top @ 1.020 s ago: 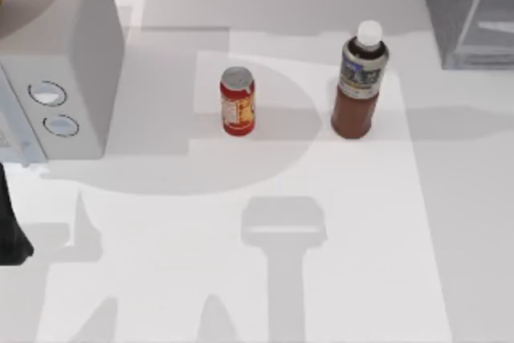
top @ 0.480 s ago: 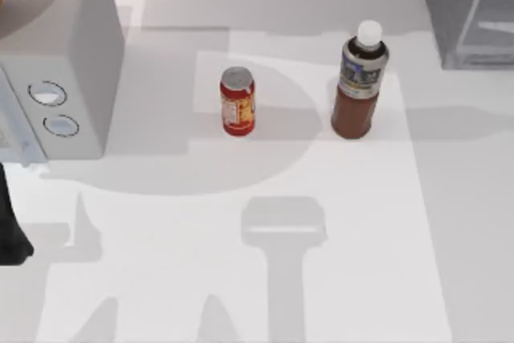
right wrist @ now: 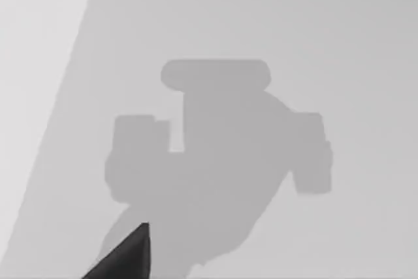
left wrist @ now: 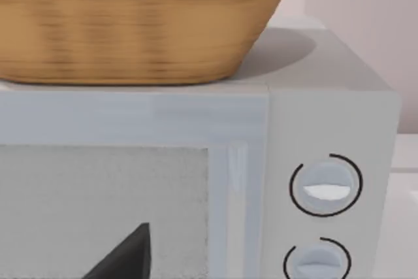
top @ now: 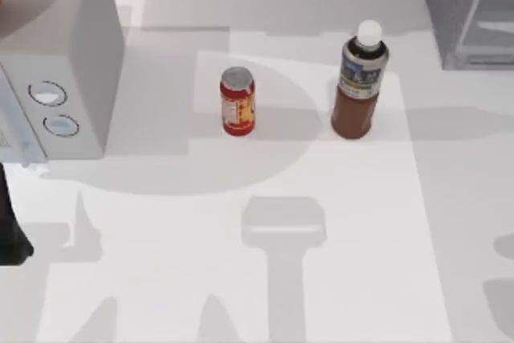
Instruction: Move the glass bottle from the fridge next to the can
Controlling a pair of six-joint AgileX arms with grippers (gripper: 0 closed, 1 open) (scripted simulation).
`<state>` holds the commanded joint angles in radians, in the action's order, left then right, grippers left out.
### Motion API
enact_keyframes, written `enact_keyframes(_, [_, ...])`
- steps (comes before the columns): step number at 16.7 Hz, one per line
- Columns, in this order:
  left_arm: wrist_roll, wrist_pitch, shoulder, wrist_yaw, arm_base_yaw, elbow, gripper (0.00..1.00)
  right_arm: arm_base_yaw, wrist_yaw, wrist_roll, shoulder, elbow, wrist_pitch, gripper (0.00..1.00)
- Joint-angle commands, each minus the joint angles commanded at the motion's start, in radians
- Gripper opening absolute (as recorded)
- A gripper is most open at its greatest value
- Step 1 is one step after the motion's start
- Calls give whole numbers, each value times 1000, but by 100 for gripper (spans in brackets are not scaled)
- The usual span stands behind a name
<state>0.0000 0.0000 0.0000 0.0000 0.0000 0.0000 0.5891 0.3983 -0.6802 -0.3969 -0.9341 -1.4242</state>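
Top view: the glass bottle (top: 359, 82) stands upright on the table (top: 241, 279), out in the open and apart from the fridge (top: 470, 10), which occupies the far right corner. The can (top: 238, 101) stands upright to the bottle's left, with a clear gap of bare table between the two. At the far left sits the white box with two round dials (top: 56, 78). A dark part of my left arm (top: 10, 226) enters at the left edge of the table, in front of that box.

Left wrist view: the box's front panel (left wrist: 130, 161) and its dials (left wrist: 324, 185) seen close, with a woven basket (left wrist: 137, 17) resting on its top, which the top view barely catches. A dark fingertip (left wrist: 127, 256) juts in at the lower edge.

Right wrist view: bare table (right wrist: 366, 44) crossed by a grey shadow, with one dark fingertip (right wrist: 127, 256) at the lower edge.

For both grippers, I cannot tell whether the jaws are parted or closed
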Motion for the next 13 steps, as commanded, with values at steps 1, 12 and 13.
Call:
enact_keyframes(1, [0,0,0,0,0,0,100,94,51,-120,-112,-34,1,100])
enact_keyframes(12, [0,0,0,0,0,0,100,1075,476,-1237,-1243,-348,-47,100])
enact_keyframes(13, [0,0,0,0,0,0,100,1122,497,-1284,-1299,-365,-52,100])
